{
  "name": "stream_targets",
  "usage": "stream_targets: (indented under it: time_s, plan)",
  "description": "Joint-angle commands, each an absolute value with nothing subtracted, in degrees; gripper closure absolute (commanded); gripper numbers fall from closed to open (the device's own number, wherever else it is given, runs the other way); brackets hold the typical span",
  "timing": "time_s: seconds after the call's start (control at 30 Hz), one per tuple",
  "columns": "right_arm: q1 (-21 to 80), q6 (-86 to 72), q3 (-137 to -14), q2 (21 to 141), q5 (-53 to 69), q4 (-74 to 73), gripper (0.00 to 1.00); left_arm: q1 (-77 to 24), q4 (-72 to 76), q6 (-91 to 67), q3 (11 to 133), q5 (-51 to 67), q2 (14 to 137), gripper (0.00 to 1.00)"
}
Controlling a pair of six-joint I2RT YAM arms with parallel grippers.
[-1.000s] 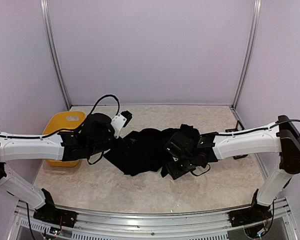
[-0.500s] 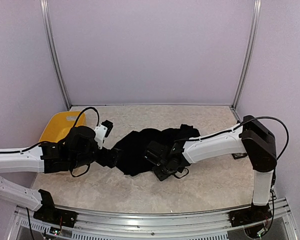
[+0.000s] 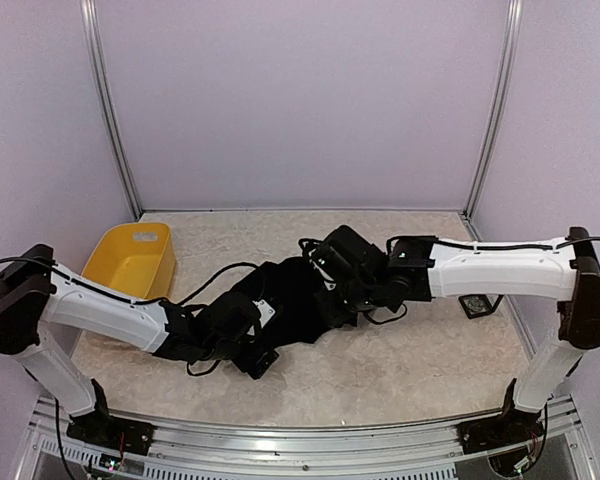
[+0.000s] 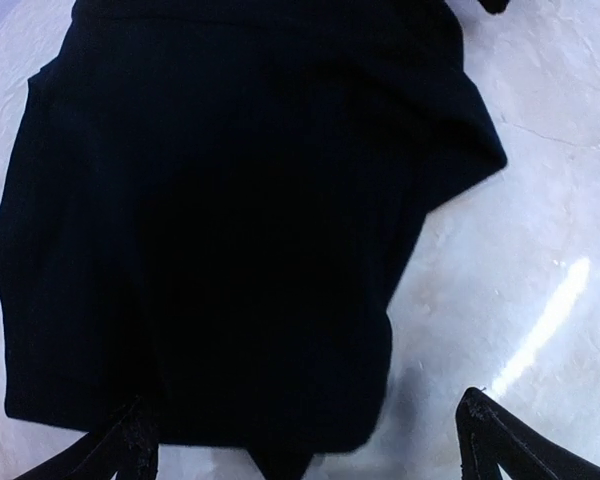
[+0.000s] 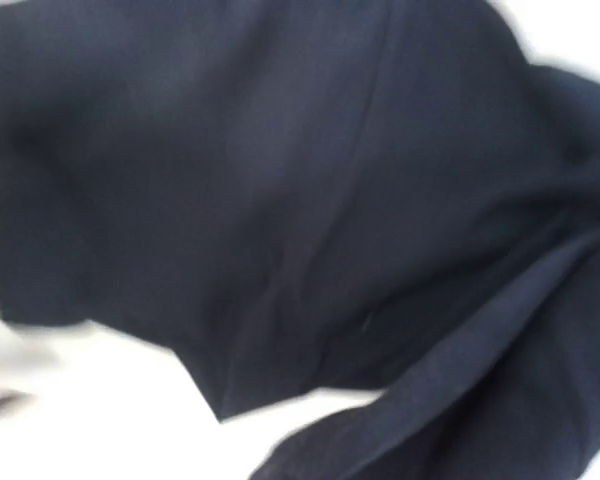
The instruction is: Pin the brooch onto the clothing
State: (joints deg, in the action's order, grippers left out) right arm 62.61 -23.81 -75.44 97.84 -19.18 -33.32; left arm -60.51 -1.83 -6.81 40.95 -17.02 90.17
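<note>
1. Clothing (image 3: 290, 300): black soft fabric, lying crumpled in a heap at the middle of the bench (image 3: 430, 350), between the two arms. No mark or print can be made out on it in any view.
2. Clothing, left wrist view (image 4: 230, 200): a broad dark sheet fills most of the picture. Its near edge ends in a small point just above the bottom border, with pale marbled bench (image 4: 540, 200) showing to the right.
3. Clothing, right wrist view (image 5: 280, 200): blurred dark folds seen close up, with a strip of pale bench (image 5: 100, 420) at the lower left.
4. Left hand (image 3: 260, 352): low at the near-left edge of the clothing. It is spread wide and grips nothing.
5. Left hand, own camera (image 4: 305, 445): the two dark fingers (image 4: 130, 445) stand far apart at the bottom corners, with the fabric's near edge between them.
6. Right hand (image 3: 325, 285): reaches in from the right over the far-right part of the heap, pressed together. Its fingers are hidden, so it cannot be told whether fabric is pinched.
7. Yellow bin (image 3: 130, 262): at the far-left of the bench, well apart from the clothing.
8. Small dark object (image 3: 477, 305): on the bench at the right, too small to identify.
</note>
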Motion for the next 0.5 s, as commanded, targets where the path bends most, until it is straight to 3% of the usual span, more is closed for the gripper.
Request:
stream_targets:
  time_s: [0.0,0.03,0.1,0.2,0.33,0.47]
  plan:
    - [60.6,-22.56,-77.3,89.78,-21.83,-33.88,1.0,-57.0,0.93,-3.99,47.33,-17.83,96.68,0.03]
    - [60.14,-22.58,-77.25,88.42,-22.43,-33.84,1.0,-55.96,0.28,-4.22,48.38,-17.49,98.44,0.1]
    - [59.31,-22.59,-77.08,85.63,-23.72,-33.52,1.0,-54.3,-4.41,-5.22,51.34,-14.35,101.46,0.37]
    - [57.7,-22.0,-76.8,80.97,-24.57,-33.16,1.0,-53.42,-9.53,-5.58,54.86,-8.35,102.9,0.98]
    - [56.26,-18.95,-78.12,75.07,-24.88,-32.72,1.0,-54.26,-15.12,-7.77,56.84,-8.92,96.3,1.0]
    - [56.08,-13.51,-80.76,67.8,-20.34,-31.99,1.0,-56.92,-20.92,-7.72,60.2,-11.59,81.89,1.0]
